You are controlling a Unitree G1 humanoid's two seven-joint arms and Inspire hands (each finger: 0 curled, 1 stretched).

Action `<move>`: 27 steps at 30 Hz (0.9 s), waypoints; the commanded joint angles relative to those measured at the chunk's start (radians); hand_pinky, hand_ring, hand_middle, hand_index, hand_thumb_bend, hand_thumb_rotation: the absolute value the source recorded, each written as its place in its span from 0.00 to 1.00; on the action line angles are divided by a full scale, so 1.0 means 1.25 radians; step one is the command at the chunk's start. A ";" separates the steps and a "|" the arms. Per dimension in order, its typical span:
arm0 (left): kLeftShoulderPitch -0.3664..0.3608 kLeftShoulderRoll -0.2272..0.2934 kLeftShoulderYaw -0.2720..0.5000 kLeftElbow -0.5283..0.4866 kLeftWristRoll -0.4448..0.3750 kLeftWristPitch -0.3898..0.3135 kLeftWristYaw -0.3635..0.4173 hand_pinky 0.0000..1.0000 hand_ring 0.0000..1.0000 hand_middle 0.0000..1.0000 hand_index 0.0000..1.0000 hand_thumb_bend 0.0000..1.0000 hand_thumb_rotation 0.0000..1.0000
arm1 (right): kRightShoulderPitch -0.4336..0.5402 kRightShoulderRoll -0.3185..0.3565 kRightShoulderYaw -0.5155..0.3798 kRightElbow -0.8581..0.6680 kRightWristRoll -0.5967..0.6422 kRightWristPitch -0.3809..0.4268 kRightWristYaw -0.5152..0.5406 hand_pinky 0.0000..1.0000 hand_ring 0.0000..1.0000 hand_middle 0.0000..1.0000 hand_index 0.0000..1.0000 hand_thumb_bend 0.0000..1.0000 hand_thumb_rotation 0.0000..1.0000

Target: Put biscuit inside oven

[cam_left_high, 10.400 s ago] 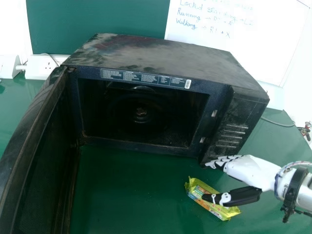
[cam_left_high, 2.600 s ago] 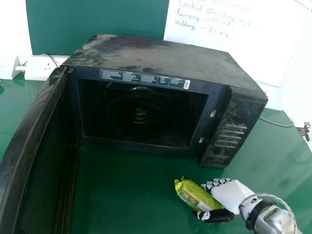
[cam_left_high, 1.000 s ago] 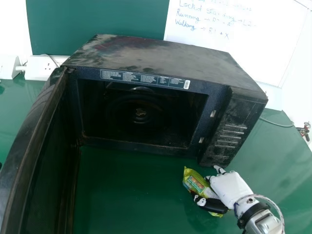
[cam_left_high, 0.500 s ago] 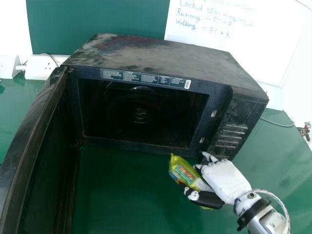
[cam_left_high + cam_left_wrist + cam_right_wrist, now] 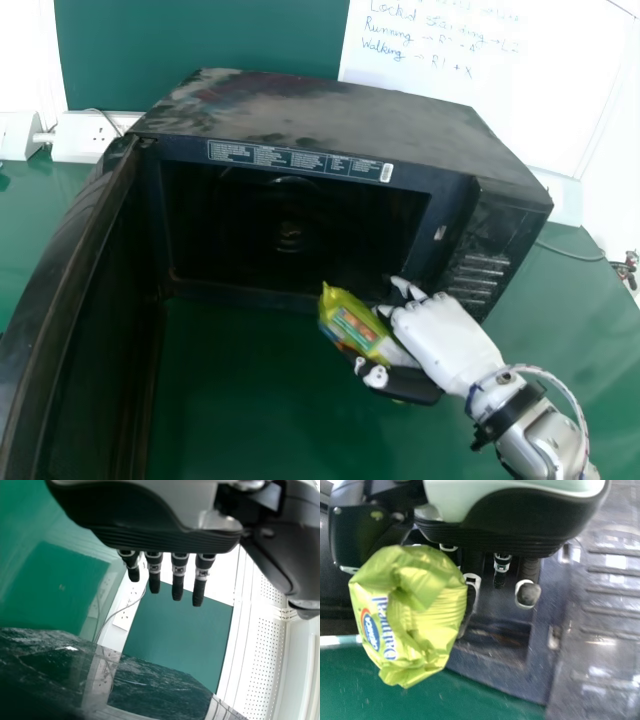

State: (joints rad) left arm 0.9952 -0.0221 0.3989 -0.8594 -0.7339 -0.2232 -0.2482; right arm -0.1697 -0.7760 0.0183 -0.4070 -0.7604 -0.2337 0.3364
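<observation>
In the head view my right hand is in front of the oven's right half, its thumb and fingers pinching the green biscuit packet. The packet is tilted, just before the lower front edge of the black oven, whose door stands open on the left. In the right wrist view the packet hangs beside the fingers of my right hand, with the oven's frame behind. My left hand has its fingers extended in the left wrist view, near the dark, glossy oven door.
The green table lies before the oven. Behind it are a white board with writing and a socket strip on the left. A cable runs on the table at the right.
My right hand has carried the packet left and forward, from the table area before the oven's control panel to the lower edge of the opening. The oven door is unchanged.
</observation>
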 commanded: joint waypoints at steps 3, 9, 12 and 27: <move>0.002 0.003 -0.003 -0.005 -0.017 0.011 0.002 0.92 0.85 0.92 0.89 0.99 1.00 | -0.046 0.030 0.022 0.004 0.013 0.003 0.008 0.01 0.00 0.00 0.11 0.00 0.00; 0.001 0.003 -0.005 -0.001 -0.036 0.014 -0.008 0.93 0.86 0.92 0.89 0.98 1.00 | -0.109 0.065 0.049 0.023 0.033 0.009 0.029 0.00 0.00 0.00 0.12 0.00 0.00; 0.000 0.003 -0.006 0.003 -0.043 0.014 -0.014 0.87 0.85 0.92 0.88 0.98 1.00 | -0.146 0.087 0.067 0.045 0.028 0.006 0.020 0.00 0.00 0.00 0.12 0.00 0.00; 0.010 -0.006 -0.003 0.007 -0.044 0.011 -0.036 0.84 0.83 0.87 0.86 0.90 1.00 | -0.368 0.228 0.191 0.276 -0.030 0.045 -0.003 0.02 0.00 0.00 0.44 0.44 0.03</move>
State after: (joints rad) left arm 0.9939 -0.0291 0.3982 -0.8479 -0.7858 -0.2139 -0.2939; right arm -0.5931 -0.5043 0.2475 -0.0846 -0.7964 -0.1881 0.3464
